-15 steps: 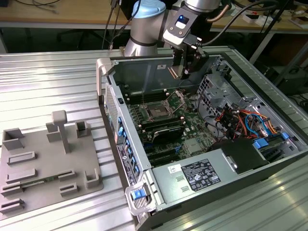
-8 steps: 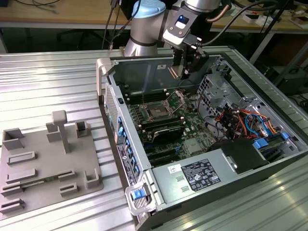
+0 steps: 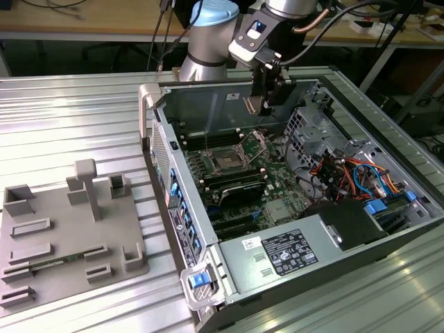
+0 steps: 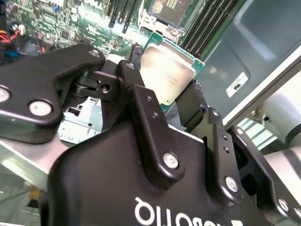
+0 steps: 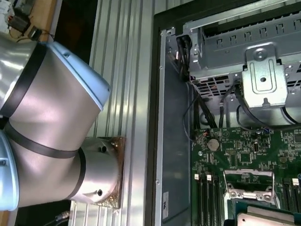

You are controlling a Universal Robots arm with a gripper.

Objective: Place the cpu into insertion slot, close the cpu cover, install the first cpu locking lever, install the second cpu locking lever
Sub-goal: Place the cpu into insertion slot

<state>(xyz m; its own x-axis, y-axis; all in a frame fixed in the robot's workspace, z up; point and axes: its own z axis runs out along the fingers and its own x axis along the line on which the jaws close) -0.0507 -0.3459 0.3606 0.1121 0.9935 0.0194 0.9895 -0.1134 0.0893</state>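
My gripper (image 3: 266, 103) hangs inside the open computer case, above the motherboard and toward its back wall. In the second wrist view its black fingers (image 4: 141, 101) are shut on the cpu (image 4: 167, 75), a flat square chip with a silver top and green edge, tilted in the grasp. The cpu's edge (image 5: 265, 219) also shows in the first wrist view. The insertion slot (image 3: 226, 161) lies open on the board, lower and toward the exterior view's left of the gripper, and is seen again just beyond the chip (image 4: 167, 8). The cpu cover (image 5: 249, 185), a silvery frame, stands raised beside the slot (image 3: 259, 141).
Long black memory slots (image 3: 236, 184) flank the socket. A drive cage (image 5: 263, 70) and coloured cables (image 3: 347, 173) fill the case's right side in the exterior view, and a power supply (image 3: 284, 250) sits at the front. A grey fixture plate (image 3: 69, 236) lies left on the ribbed table.
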